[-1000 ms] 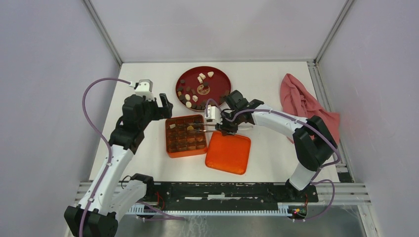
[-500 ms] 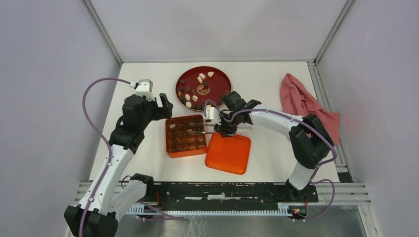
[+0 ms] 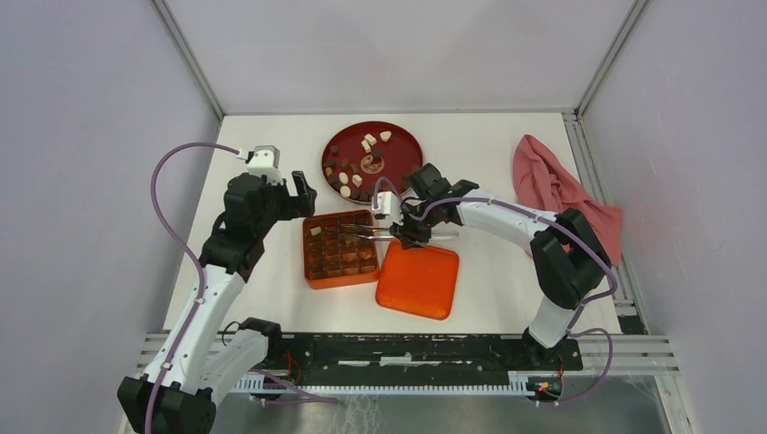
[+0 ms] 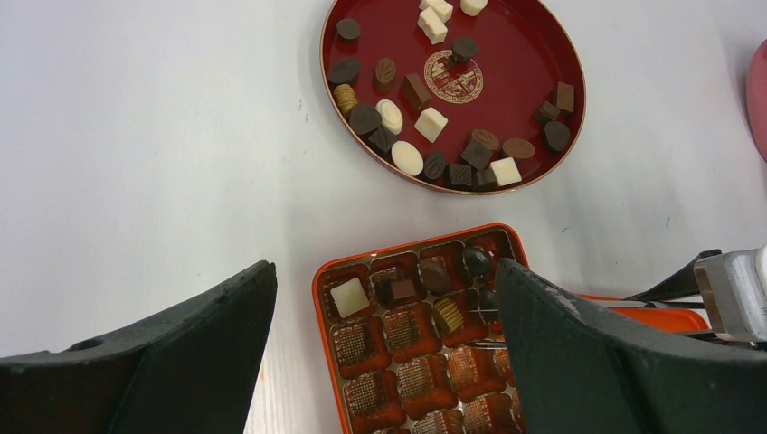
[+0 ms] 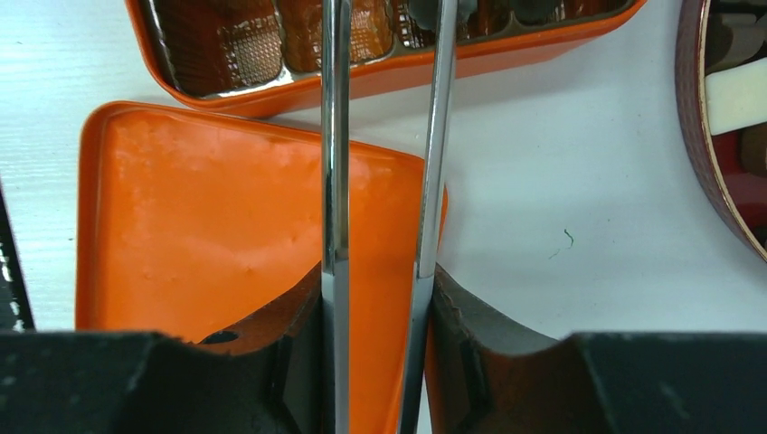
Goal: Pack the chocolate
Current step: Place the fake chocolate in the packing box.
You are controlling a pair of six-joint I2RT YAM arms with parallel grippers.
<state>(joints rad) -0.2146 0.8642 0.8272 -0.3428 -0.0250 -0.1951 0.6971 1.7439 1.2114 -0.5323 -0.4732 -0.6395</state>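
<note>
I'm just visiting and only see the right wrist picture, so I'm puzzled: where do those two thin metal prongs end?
Observer: They are metal tweezers clamped in the right gripper; their tips reach into the orange compartment tray, close to a gold ridged chocolate.
Visitor: Is the tray full?
Observer: No. Several near compartments are bare; the far row holds a cream-white square chocolate and dark chocolates.
Visitor: And the other arm?
Observer: The left gripper hangs open by the tray, holding nothing.

left arm (image 3: 213,280): rises along the table's left edge, wrist tipped down
left gripper (image 4: 380,280): jaws spread wide, holding nothing
right arm (image 3: 506,221): elbow by the right edge, reaching left
right gripper (image 5: 380,307): clamped on tweezers (image 5: 335,181)
</note>
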